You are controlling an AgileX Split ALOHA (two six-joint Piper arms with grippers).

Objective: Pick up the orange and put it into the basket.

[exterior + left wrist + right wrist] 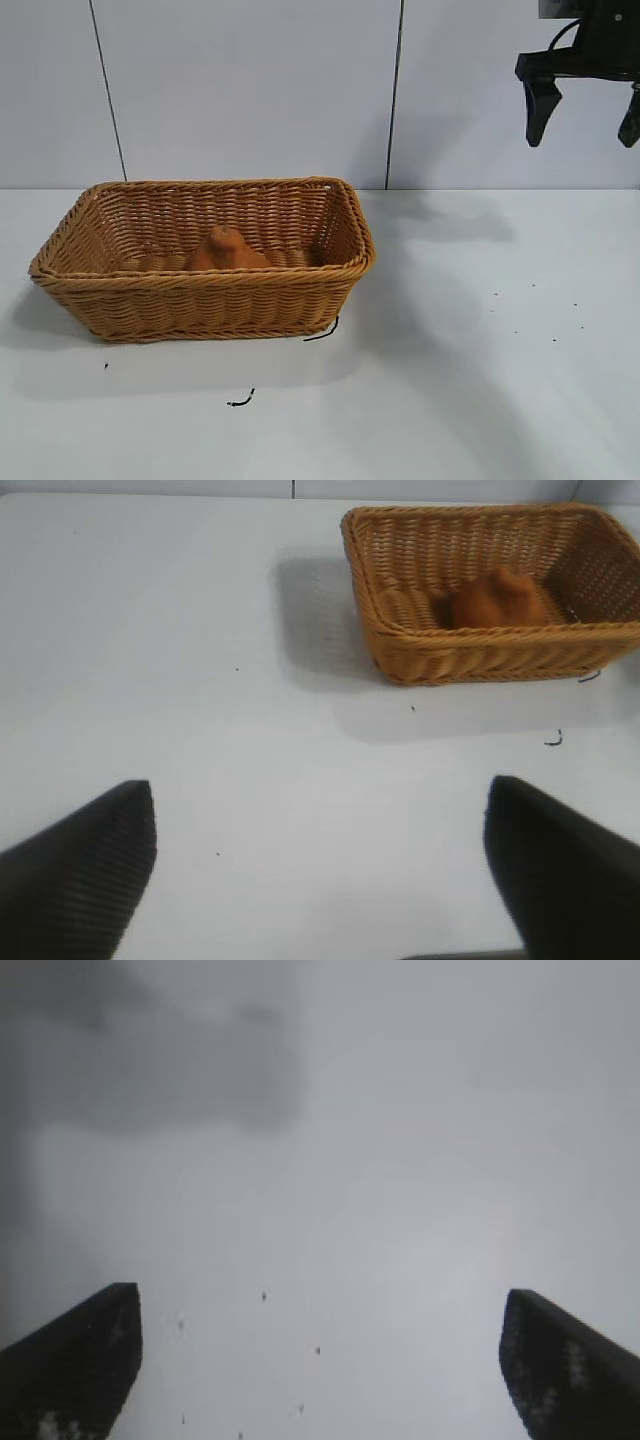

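Looking across the white table (480, 400), I see the orange (225, 252) already lying inside the basket (200, 305), on its floor near the middle, knobby bump upward; the basket sits on the left half of the table in the exterior view, with a short dark strand (322, 330) at its front corner and another (240, 401) lying just in front on the table. My right gripper (585, 112) hangs high at the upper right, well apart from the basket, fingers spread wide and holding nothing; below it only speckled table shows. My left gripper (320, 865) is out of the exterior view — from its wrist camera its fingers stand wide apart and empty, with the basket and orange some way off.
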